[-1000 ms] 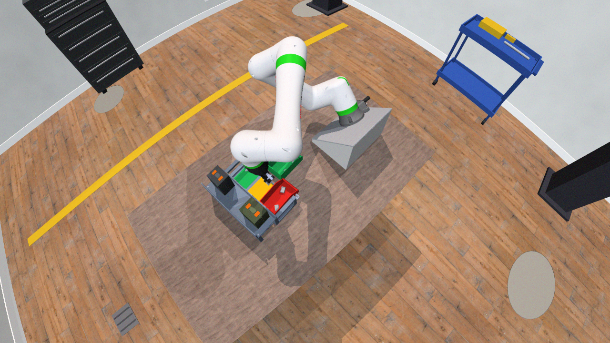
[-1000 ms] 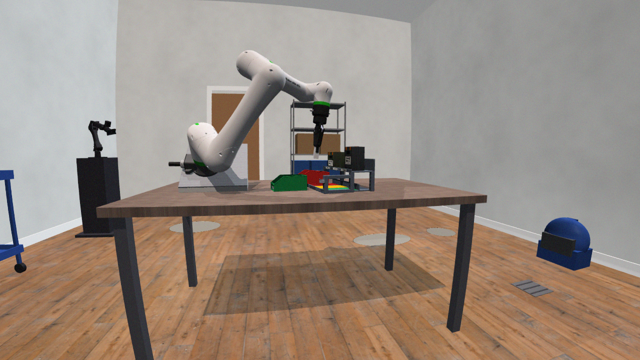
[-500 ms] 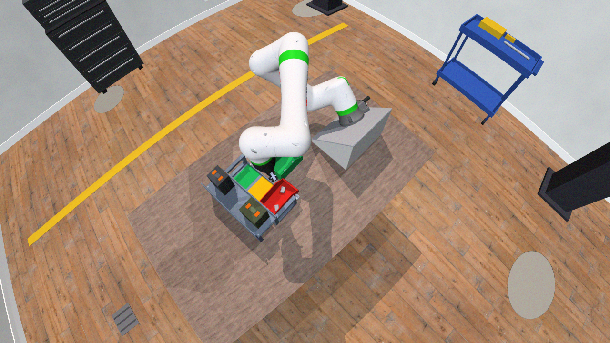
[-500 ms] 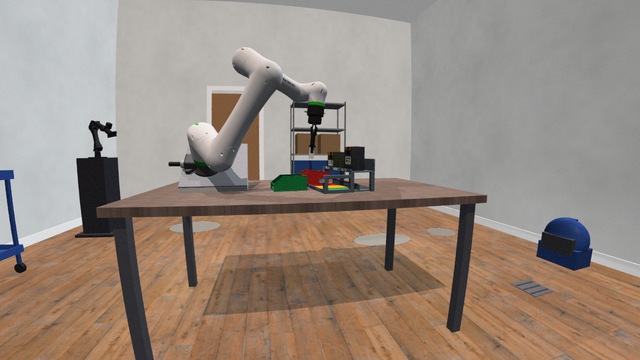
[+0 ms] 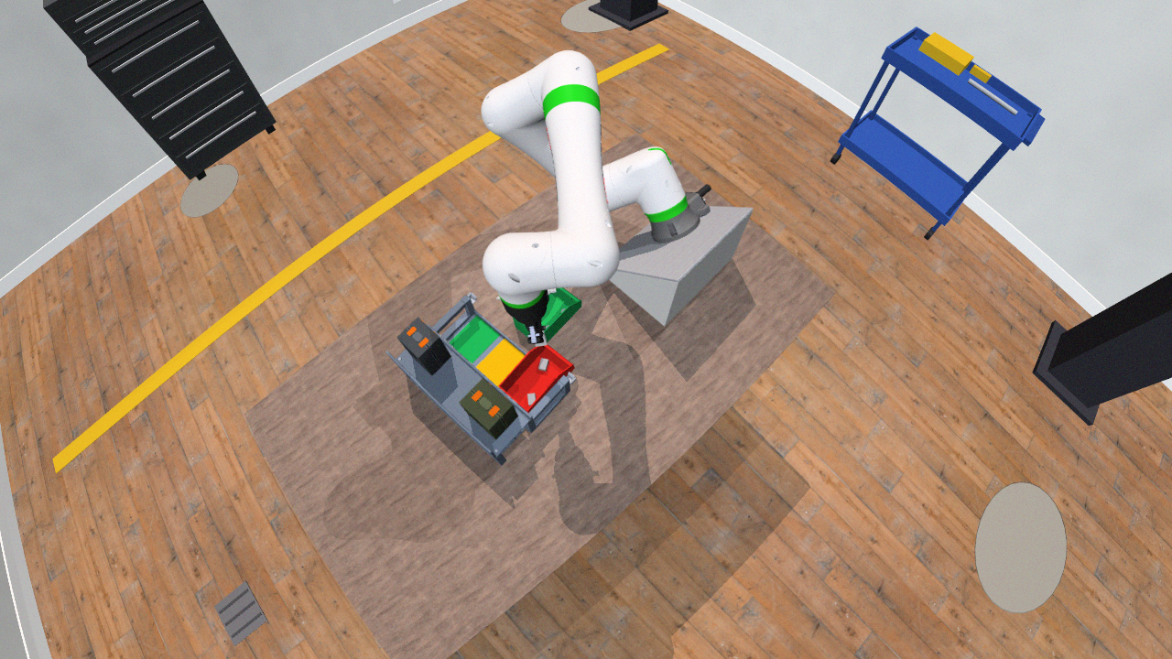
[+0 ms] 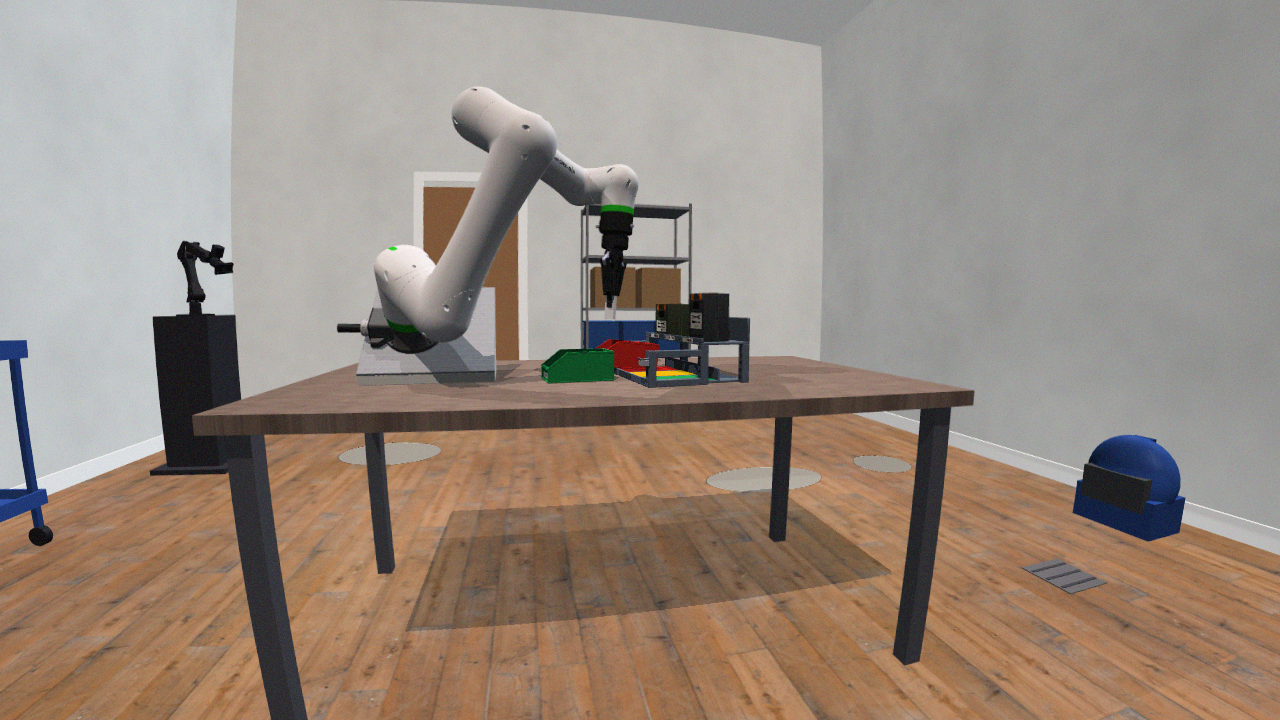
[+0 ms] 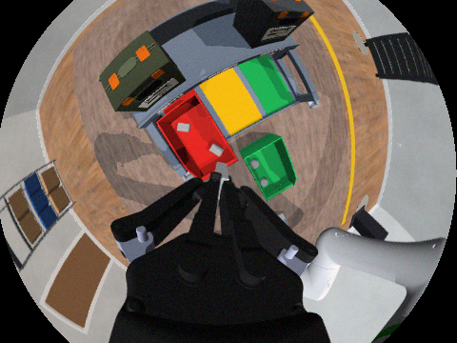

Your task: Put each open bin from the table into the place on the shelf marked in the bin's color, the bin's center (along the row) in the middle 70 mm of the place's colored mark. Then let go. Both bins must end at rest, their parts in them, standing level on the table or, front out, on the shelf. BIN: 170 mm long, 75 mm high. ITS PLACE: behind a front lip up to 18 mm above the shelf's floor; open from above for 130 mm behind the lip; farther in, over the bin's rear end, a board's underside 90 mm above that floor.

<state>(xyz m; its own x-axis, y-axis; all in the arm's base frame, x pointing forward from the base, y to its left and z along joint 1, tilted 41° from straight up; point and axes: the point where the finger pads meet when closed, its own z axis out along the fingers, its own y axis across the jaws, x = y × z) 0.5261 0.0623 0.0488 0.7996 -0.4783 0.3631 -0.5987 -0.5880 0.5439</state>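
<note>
While the fingers [image 5: 536, 336] [image 6: 612, 302] hang clenched on nothing above the bins, the green bin [image 5: 561, 313] [image 6: 580, 365] [image 7: 273, 173] stands level on the desk [image 5: 368, 524] [image 6: 358, 402] [image 7: 90, 81], just outside the shelf [image 5: 459, 384] [image 6: 707, 362] [image 7: 205, 52]. Red bin [image 5: 537, 372] [image 6: 637, 353] [image 7: 192, 143] sits in the shelf's red place; exact centring cannot be told. Handling estimate for green: light, stiff-walled, possibly slick; its loose parts would slide if tilted. Best hold: across both side walls, if the spread allows, ahead of the rear end, since that end must pass beneath the board. Wrist view shows two round parts inside green, which the arm partly covers from the top; only the exterior view makes plain the air gap under the fingers and green's sloped front, facing away from the shelf.
</note>
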